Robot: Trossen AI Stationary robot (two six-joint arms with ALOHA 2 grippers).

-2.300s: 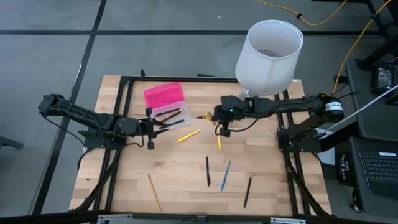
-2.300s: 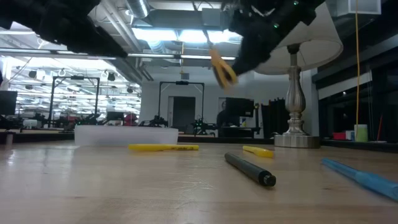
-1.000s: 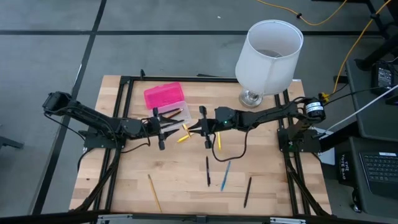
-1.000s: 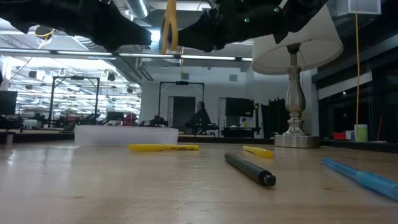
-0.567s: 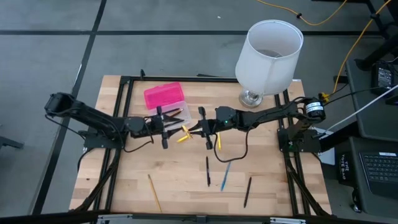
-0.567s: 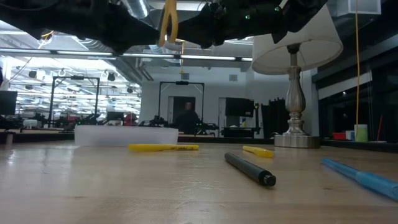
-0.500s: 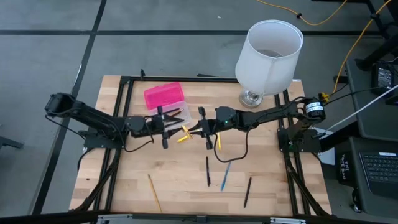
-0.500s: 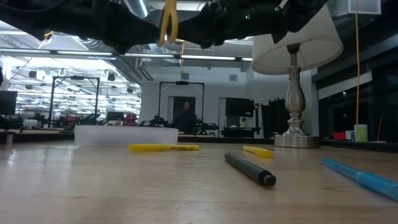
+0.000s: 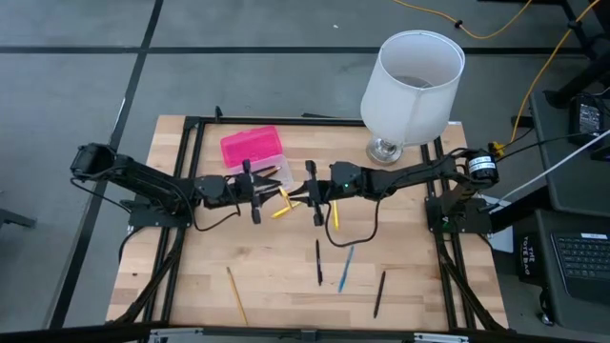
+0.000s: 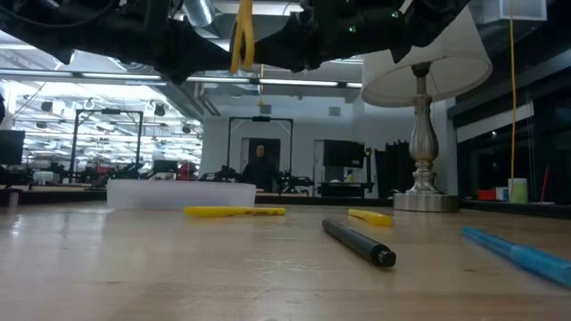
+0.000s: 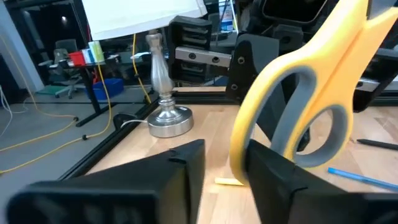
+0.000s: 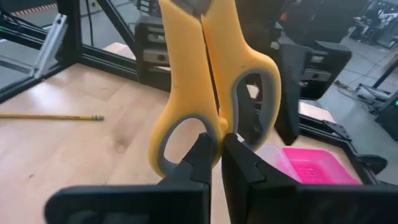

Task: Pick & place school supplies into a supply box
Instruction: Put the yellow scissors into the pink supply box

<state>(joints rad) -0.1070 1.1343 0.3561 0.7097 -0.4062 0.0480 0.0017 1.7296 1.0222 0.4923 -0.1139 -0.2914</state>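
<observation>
The scissors [image 9: 283, 197] with yellow handles hang high over the table's middle, between my two grippers; the low view shows them as a yellow upright strip [image 10: 243, 36]. My right gripper [image 12: 217, 162] is shut on them. My left gripper [image 11: 224, 174] faces it from the table's left, open, one finger on each side of a handle loop's rim [image 11: 238, 149]. The supply box stands behind it at the far left, with its pink lid [image 9: 252, 147] and clear base [image 9: 269, 175]. Pens and pencils lie flat on the table. My right gripper pinches the scissors between its two fingers where the two handle loops meet [image 12: 214, 134]. It comes in level from the table's right. The scissors stand roughly upright, loops low, lifted clear of the table. Whether my left gripper's fingers touch the loop's rim, I cannot tell.
A white lampshade [image 9: 412, 86] on a metal foot stands at the far right. On the table lie a yellow pen [image 9: 279, 211], another yellow pen [image 9: 335, 216], a black pen [image 9: 318, 262], a blue pen [image 9: 346, 268], another black pen [image 9: 379, 293] and a pencil [image 9: 236, 295].
My left gripper has gone a little toward the table's right, up to the scissors' handles. My right gripper and the scissors have gone toward the table's left and a little higher.
</observation>
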